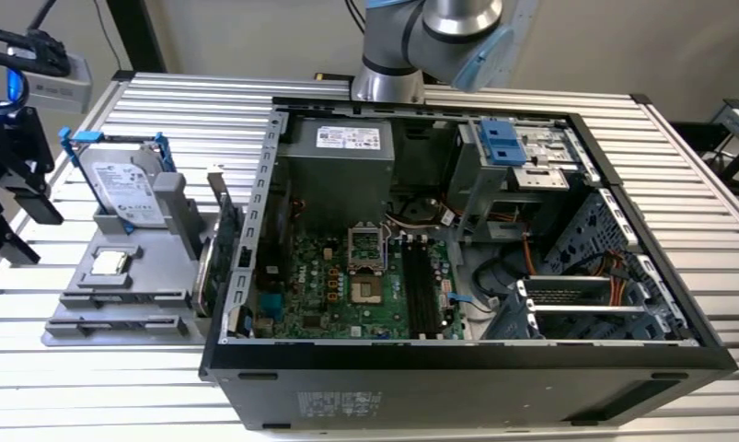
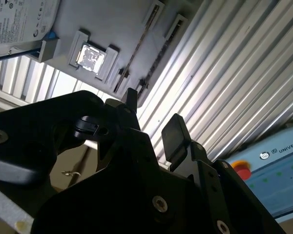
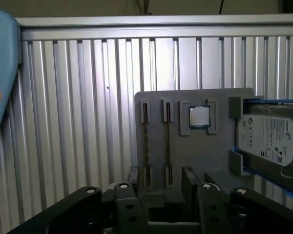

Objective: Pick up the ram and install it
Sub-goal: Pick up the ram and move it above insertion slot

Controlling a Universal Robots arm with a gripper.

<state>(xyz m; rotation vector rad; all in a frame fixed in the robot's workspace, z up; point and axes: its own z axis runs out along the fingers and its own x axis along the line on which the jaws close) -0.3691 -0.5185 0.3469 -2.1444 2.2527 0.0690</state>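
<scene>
Two thin ram sticks stand edge-up in the narrow slots of a grey holder (image 3: 195, 156); one ram stick (image 3: 145, 146) is nearer the holder's edge, the other (image 3: 167, 144) sits beside it. In the second wrist view the same sticks (image 2: 136, 54) appear as thin dark lines. My gripper (image 3: 160, 187) is open, its black fingers (image 3: 188, 181) hovering apart from the holder with nothing between them. In the exterior view the gripper (image 1: 13, 226) hangs at the far left, beside the holder (image 1: 86, 318). The motherboard's black ram slots (image 1: 421, 290) lie inside the open computer case (image 1: 467, 354).
The holder also carries a silver processor chip (image 3: 199, 117), a hard drive with blue handles (image 1: 126, 189) and an upright green expansion card (image 1: 228, 244). The ribbed metal table (image 1: 173, 101) surrounds it. A pendant with a red button (image 2: 241, 169) lies near the table edge.
</scene>
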